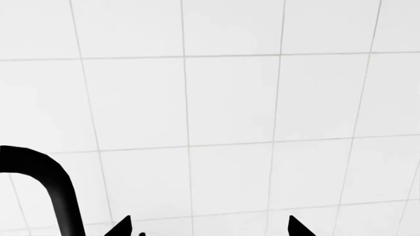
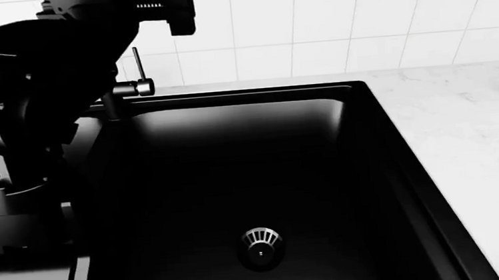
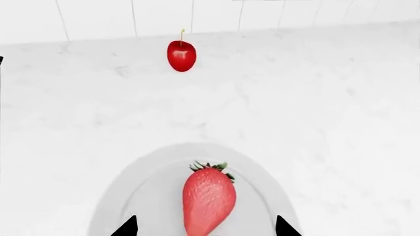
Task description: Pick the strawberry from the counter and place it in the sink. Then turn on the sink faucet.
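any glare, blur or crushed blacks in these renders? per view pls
Head view: the sink basin is crushed to near black, only the drain strainer reads; no blur.
Left wrist view: flat, evenly lit white tile wall, no glare.
Right wrist view: sharp, the strawberry on a pale plate, with almost no shadow.

white marbled counter (image 3: 341, 98), cherry (image 3: 182, 55), plate (image 3: 154, 182) (pale)

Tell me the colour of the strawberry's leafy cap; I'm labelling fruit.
Green, atop the red strawberry, clearest in the right wrist view.
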